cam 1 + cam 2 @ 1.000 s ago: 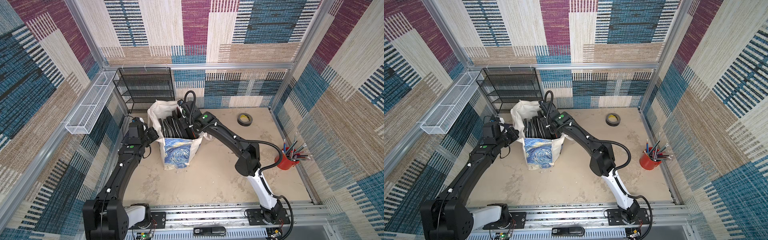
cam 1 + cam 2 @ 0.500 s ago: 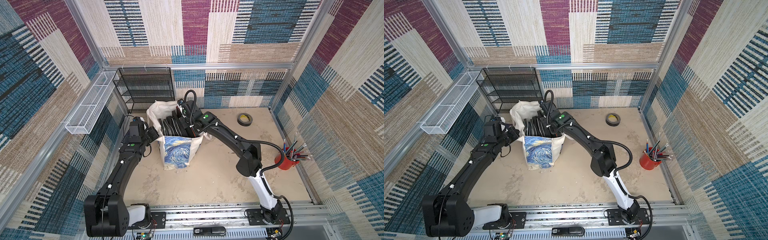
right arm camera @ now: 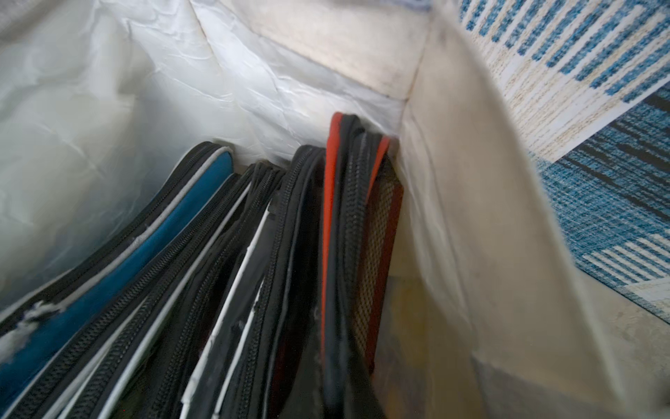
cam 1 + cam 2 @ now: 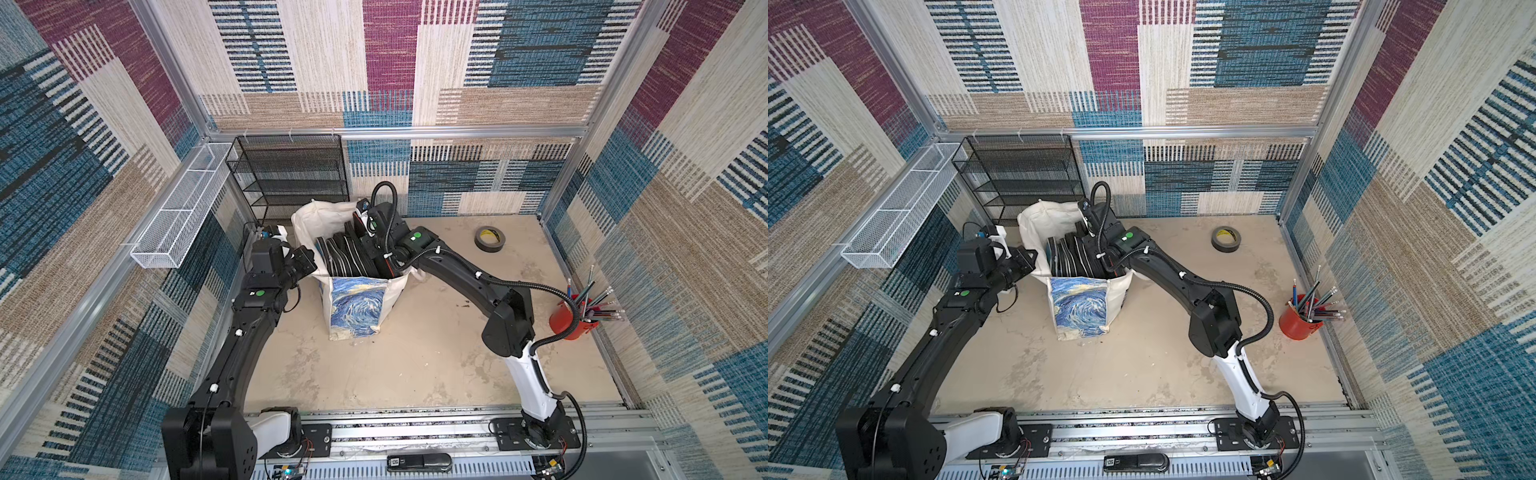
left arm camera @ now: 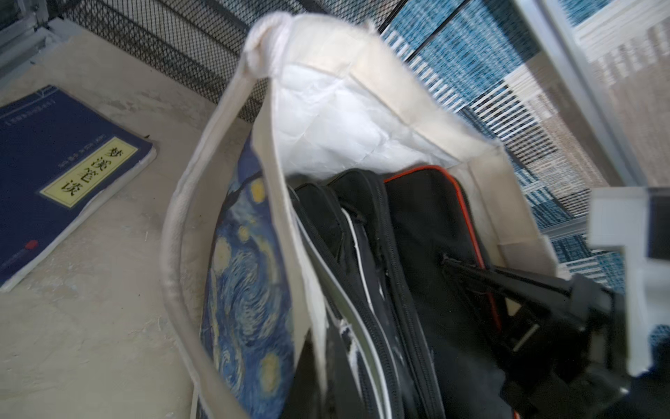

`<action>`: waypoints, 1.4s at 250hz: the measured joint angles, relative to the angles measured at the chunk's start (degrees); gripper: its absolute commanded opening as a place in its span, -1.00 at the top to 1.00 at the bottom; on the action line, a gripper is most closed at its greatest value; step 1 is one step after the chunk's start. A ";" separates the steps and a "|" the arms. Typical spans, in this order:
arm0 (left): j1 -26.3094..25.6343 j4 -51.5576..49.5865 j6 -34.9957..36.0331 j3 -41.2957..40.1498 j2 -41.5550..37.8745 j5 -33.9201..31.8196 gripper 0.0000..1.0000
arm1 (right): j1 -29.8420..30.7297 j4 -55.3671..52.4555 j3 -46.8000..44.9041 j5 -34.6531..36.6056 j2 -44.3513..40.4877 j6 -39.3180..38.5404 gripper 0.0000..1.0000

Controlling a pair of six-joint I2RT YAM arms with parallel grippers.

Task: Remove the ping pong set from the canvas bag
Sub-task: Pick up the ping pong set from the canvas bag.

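**A:** What's hard to see?

**B:** The right gripper reaches down into the canvas bag, and in both top views its own wrist covers the fingertips. Its wrist camera is blurred, and the tips show only at the frame's lower edge. It is closed, likely on the red-trimmed case, which runs straight to that lower edge.

**A:** And the other arm?

**B:** The left gripper, left of centre, is clamped on the bag's left rim. The bag's mouth gapes.

**A:** Where's the ping pong set?

**B:** The ping pong set is inside the bag, which stands upright just left of the frame's centre. Zipped cases stand on edge in a row in there. A blue case is at one end and the red-trimmed one is against the side wall.

**A:** Any other containers?

**B:** A red cup at the right edge holds pencils. A black mesh shelf stands behind the bag, and a white wire basket hangs at upper left. A blue book, cut off by the left wrist view's edge, lies flat beside the bag. A tape roll lies right of centre.
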 measured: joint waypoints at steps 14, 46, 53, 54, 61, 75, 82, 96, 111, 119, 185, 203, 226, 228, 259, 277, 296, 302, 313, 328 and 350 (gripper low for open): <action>0.00 -1.55 0.39 0.39 -1.36 -0.15 1.00 | 0.00 -0.28 0.35 -0.42 -0.63 -0.07 1.00; -0.02 -5.38 1.53 2.29 -2.21 -0.24 1.00 | 0.00 -1.79 5.01 -2.03 -1.29 -0.68 1.00; -0.02 -5.81 1.81 2.64 -2.01 -0.26 1.00 | 0.02 -1.92 5.81 -2.45 -1.62 -0.76 1.00; -0.02 -5.84 1.86 2.69 -1.97 -0.28 1.00 | 0.02 -1.92 5.90 -2.45 -1.66 -0.76 1.00; -0.02 -5.90 2.19 2.89 -1.64 -0.31 1.00 | 0.04 -1.90 6.36 -2.99 -2.23 -0.96 1.00; -0.02 -5.51 2.34 3.17 -0.66 -0.35 1.00 | 0.04 -1.68 6.45 -3.98 -4.13 -1.14 1.00; 0.00 -5.07 2.34 3.17 -0.04 -0.33 1.00 | 0.04 -1.73 6.40 -4.46 -5.22 -1.18 1.00; 0.00 -4.04 2.32 3.15 0.96 -0.24 1.00 | 0.04 -1.75 6.21 -5.20 -7.76 -1.38 1.00; 0.00 -3.19 2.32 2.97 1.51 -0.28 1.00 | 0.04 -1.46 5.73 -5.35 -11.19 -1.57 1.00; 0.04 -2.69 2.32 2.73 1.60 -0.42 1.00 | 0.04 -1.29 5.16 -5.38 -13.60 -1.60 1.00; 0.26 -1.86 2.36 1.68 1.42 -3.43 1.00 | -0.02 3.45 -1.55 -2.25 -44.41 -2.97 1.00; 0.44 -2.12 2.34 1.68 1.27 -4.26 1.00 | -0.24 12.66 -2.97 0.28 -48.28 -3.23 1.00; 1.09 -2.73 2.32 1.68 0.90 -4.92 1.00 | -1.77 17.57 -6.73 1.75 -49.09 -3.45 1.00; 1.18 -2.75 2.32 1.68 0.87 -4.92 1.00 | -1.95 17.46 -7.13 1.75 -49.11 -3.43 1.00; 2.38 -3.63 2.29 1.70 0.66 -5.20 1.00 | -5.97 9.64 -12.31 1.92 -48.72 -2.16 1.00; 2.82 -4.22 2.27 1.70 0.37 -5.49 1.00 | -7.54 6.91 -14.21 1.66 -49.03 -1.07 1.00; 3.21 -4.94 2.27 1.73 0.02 -5.64 1.00 | -8.24 7.34 -14.99 1.51 -49.40 -1.07 1.00; 3.26 -5.18 2.27 1.73 -0.07 -5.77 1.00 | -8.50 7.74 -15.15 1.51 -49.40 -1.05 1.00; 3.30 -5.53 2.27 1.79 -0.20 -5.79 1.00 | -8.76 8.63 -15.39 1.53 -49.22 -0.92 1.00; 3.43 -5.88 2.27 1.92 -0.37 -5.77 1.00 | -9.09 9.90 -15.87 1.68 -48.41 -0.94 1.00; 3.76 -6.36 2.29 1.92 -0.63 -5.81 1.00 | -9.42 11.19 -17.18 2.64 -46.18 -1.66 1.00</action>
